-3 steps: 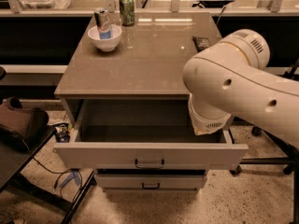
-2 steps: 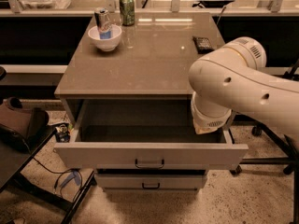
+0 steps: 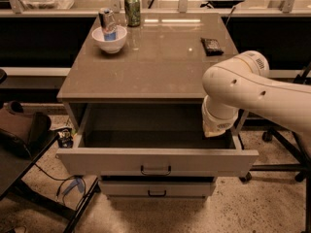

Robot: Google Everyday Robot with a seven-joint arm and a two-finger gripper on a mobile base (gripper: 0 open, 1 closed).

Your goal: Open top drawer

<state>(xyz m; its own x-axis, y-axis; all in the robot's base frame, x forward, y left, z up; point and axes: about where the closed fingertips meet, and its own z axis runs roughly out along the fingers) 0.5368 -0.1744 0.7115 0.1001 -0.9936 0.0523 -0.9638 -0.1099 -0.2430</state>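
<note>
The top drawer (image 3: 116,162) of the grey-beige cabinet stands pulled out wide. Its thin black bar handle (image 3: 155,170) sits at the centre of the front, and its broad shallow interior (image 3: 146,139) shows nothing inside. My white arm (image 3: 257,91) reaches in from the right. My gripper (image 3: 216,126) is at the arm's lower end, over the right side of the open drawer and clear of the handle. It is in view, pointing down.
A narrower drawer (image 3: 156,188) sits shut below. On the cabinet top (image 3: 160,62) are a white bowl (image 3: 110,39) holding a can, a green can (image 3: 132,8) and a small black object (image 3: 212,45). A dark chair (image 3: 22,130) stands left; chair legs (image 3: 286,166) right.
My arm has drawn a little to the right and back. The top drawer stays open in the same place.
</note>
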